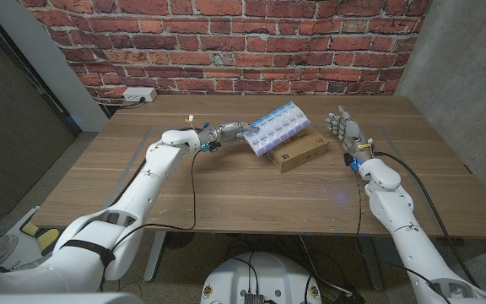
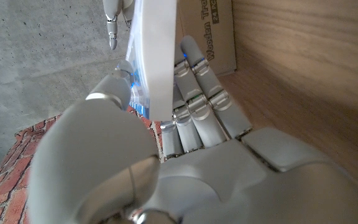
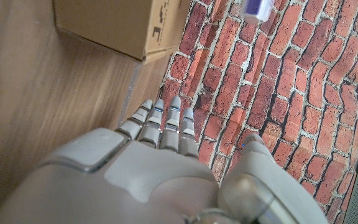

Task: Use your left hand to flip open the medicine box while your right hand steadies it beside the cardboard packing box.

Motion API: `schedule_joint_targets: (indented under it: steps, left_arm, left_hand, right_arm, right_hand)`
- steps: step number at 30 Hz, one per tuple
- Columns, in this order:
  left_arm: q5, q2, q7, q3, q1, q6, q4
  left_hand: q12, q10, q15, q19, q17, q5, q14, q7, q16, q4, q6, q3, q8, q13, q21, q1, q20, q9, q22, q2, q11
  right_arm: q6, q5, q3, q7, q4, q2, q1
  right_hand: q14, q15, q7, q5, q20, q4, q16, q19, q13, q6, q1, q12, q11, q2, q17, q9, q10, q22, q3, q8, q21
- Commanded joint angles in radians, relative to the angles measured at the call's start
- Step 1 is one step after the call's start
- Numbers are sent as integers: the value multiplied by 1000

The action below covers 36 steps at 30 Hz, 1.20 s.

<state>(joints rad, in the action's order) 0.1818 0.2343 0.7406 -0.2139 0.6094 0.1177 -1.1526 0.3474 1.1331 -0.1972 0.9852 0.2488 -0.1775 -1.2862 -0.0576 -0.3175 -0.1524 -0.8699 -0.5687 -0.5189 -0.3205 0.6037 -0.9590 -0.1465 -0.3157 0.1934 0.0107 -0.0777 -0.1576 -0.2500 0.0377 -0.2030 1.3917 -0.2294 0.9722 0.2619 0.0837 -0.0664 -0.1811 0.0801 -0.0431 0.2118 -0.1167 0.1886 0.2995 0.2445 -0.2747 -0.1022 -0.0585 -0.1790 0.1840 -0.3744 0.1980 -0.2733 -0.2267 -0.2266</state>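
Honestly, we're pinching the medicine box (image 1: 280, 127) in our left hand (image 1: 231, 132) above the cardboard packing box (image 1: 299, 151); our right hand (image 1: 341, 128) is hanging open, right of it, so we're needing it steadying first.

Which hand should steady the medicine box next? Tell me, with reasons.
Right. The right hand stands open and free beside the cardboard box, near the medicine box; the left hand already grips that box's other end.

A wooden table (image 1: 184, 190) stands against a brick wall. The cardboard packing box (image 1: 299, 153) lies flat on it, right of centre toward the far side.
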Motion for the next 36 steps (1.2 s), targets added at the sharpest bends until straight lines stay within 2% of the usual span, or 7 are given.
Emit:
schedule_joint_targets:
  steps: [1,8,16,24,28,31,36]
  left_arm:
    - [69,-22,12,6,3,-118,64]
    - [108,-53,16,27,3,-155,103]
    - [128,-75,6,45,5,-155,120]
    - [129,-83,-8,53,4,-134,123]
    - [121,-87,-3,48,-7,-129,136]
    - [115,-91,6,44,-16,-134,150]
    - [108,-98,27,37,-27,-138,157]
  left_hand:
    - [10,29,-22,-9,7,-10,9,-13,3,22,-18,-18,-14,-15,9,-93,-6,-90,3,-108,-54]
    - [18,32,-22,-11,13,-12,8,-14,2,23,-26,-15,-22,-31,16,-94,-8,-104,3,-108,-57]
    - [24,34,-22,-10,18,-12,3,-17,0,23,-28,-14,-27,-46,23,-96,-10,-116,3,-109,-58]
    - [30,35,-21,-9,22,-11,-1,-18,-2,23,-27,-12,-30,-58,31,-97,-12,-127,3,-107,-60]
    - [32,34,-20,-9,24,-11,-4,-19,-3,24,-28,-11,-32,-65,34,-97,-12,-133,3,-107,-59]
    - [33,33,-21,-11,25,-10,-2,-19,-2,23,-24,-11,-31,-69,36,-97,-13,-136,2,-106,-59]
    - [36,31,-20,-15,28,-10,0,-19,-2,24,-24,-10,-33,-77,40,-97,-12,-144,2,-105,-60]
  right_arm:
    - [-3,15,-11,-23,53,-21,18]
    - [-26,0,-16,-79,83,-38,31]
    - [-51,-19,-23,-132,114,-44,39]
    - [-69,-3,-36,-150,139,-52,45]
    - [-68,-17,-41,-171,140,-50,43]
    - [-67,-32,-42,-185,138,-45,41]
    - [-70,-34,-46,-195,132,-43,37]
  right_hand:
    - [46,-6,1,0,-5,-12,14,-35,3,41,11,-16,0,7,-5,5,-44,6,-4,-14,-15]
    - [100,-24,14,1,-10,-28,21,-59,7,114,27,-35,-3,8,-10,9,-111,13,-9,-33,-27]
    - [104,-28,20,0,-9,-38,17,-59,8,142,40,-42,11,8,-12,10,-135,15,-13,-41,-28]
    - [109,-37,34,-6,-7,-84,9,-61,11,176,123,-48,32,-30,-12,11,-163,19,-56,-50,-31]
    - [109,-44,36,-5,-6,-96,6,-64,11,185,142,-48,37,-30,-11,11,-168,19,-62,-52,-32]
    - [108,-42,35,-4,-5,-93,5,-64,11,188,139,-48,32,-29,-13,11,-170,20,-60,-52,-33]
    - [107,-10,11,9,0,-37,8,-58,13,202,52,-45,9,-36,-28,9,-172,26,-26,-40,-34]
